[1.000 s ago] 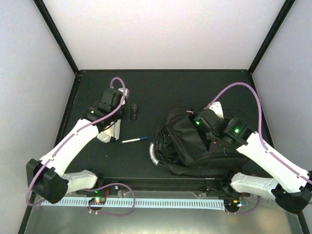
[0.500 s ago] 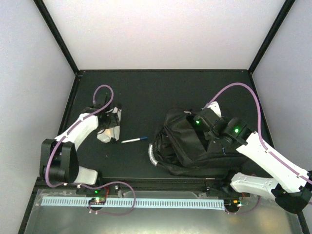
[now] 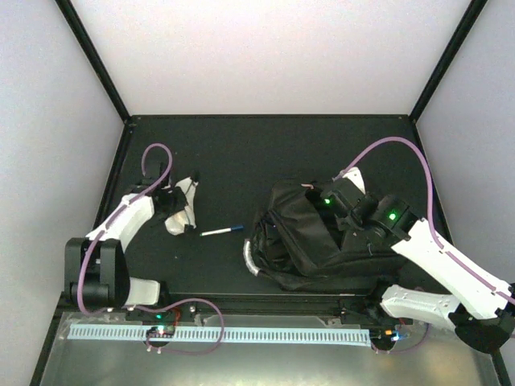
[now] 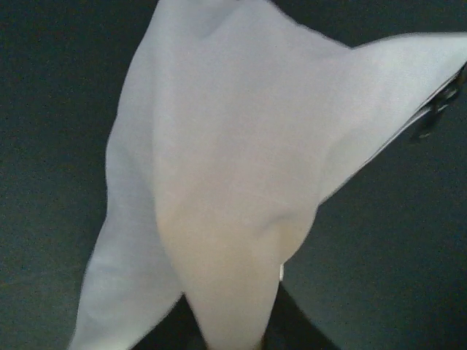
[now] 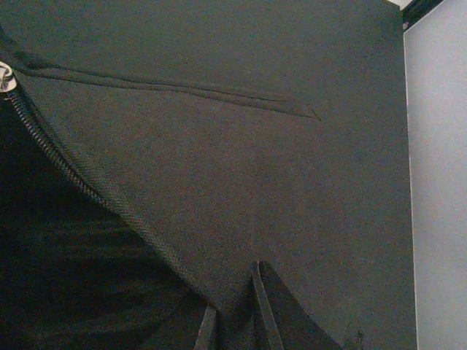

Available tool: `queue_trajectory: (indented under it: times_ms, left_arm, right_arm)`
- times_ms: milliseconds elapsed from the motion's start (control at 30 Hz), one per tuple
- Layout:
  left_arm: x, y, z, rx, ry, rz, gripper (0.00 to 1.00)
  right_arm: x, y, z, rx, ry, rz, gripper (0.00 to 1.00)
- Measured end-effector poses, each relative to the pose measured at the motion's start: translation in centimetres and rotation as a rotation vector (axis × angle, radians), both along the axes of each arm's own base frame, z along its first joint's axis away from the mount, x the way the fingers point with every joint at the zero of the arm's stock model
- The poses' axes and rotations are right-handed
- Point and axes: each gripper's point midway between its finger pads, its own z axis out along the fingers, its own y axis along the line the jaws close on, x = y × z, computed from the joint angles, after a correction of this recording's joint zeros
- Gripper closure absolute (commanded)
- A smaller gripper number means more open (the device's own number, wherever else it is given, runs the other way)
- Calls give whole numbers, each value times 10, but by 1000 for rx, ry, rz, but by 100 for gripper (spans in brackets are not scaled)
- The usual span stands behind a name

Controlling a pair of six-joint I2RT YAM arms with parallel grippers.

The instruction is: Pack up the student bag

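- The left arm [image 3: 129, 215] has drawn back toward the table's [image 3: 265, 153] left edge.
- The left gripper [image 3: 171, 201], earlier wide open, has closed onto the white pouch [image 3: 183, 213], bunching it upward.

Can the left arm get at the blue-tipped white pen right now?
Probably not yet. The blue-tipped white pen lies near it on the black table, nothing between, but the left hand is shut on the whitish plastic pouch and would have to drop that first.

Matt woven cloth student bag [image 3: 302, 241]
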Motion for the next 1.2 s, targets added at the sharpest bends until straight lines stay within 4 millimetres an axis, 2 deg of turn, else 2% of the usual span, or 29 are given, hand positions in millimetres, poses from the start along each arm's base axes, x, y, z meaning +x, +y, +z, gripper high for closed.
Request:
queue_trajectory:
  times_ms: [233, 433, 600, 667, 733, 867, 1000, 1200]
  left_arm:
    - [-2, -9, 41, -46, -125, -38, 96]
    - [-13, -41, 99, -177, -310, -188, 92]
    - [-35, -84, 176, -383, -562, -383, 93]
    - [-46, -104, 211, -483, -671, -485, 93]
    - [-60, -124, 237, -557, -747, -597, 94]
    - [-91, -166, 265, -658, -803, -817, 96]
    - [-115, -200, 285, -761, -831, -954, 97]
    - [-134, -259, 303, -918, -801, -1079, 99]
  right_arm:
    - [-1, 1, 0, 6, 4, 3, 88]
    - [0, 4, -3, 19, 7, 9, 88]
    - [1, 8, -6, 36, 8, 15, 88]
    - [1, 10, -7, 44, 10, 19, 88]
    - [2, 12, -7, 52, 9, 23, 88]
    - [2, 15, -7, 66, 10, 31, 88]
    - [3, 19, -7, 81, 9, 37, 88]
    - [5, 23, -7, 103, 4, 43, 89]
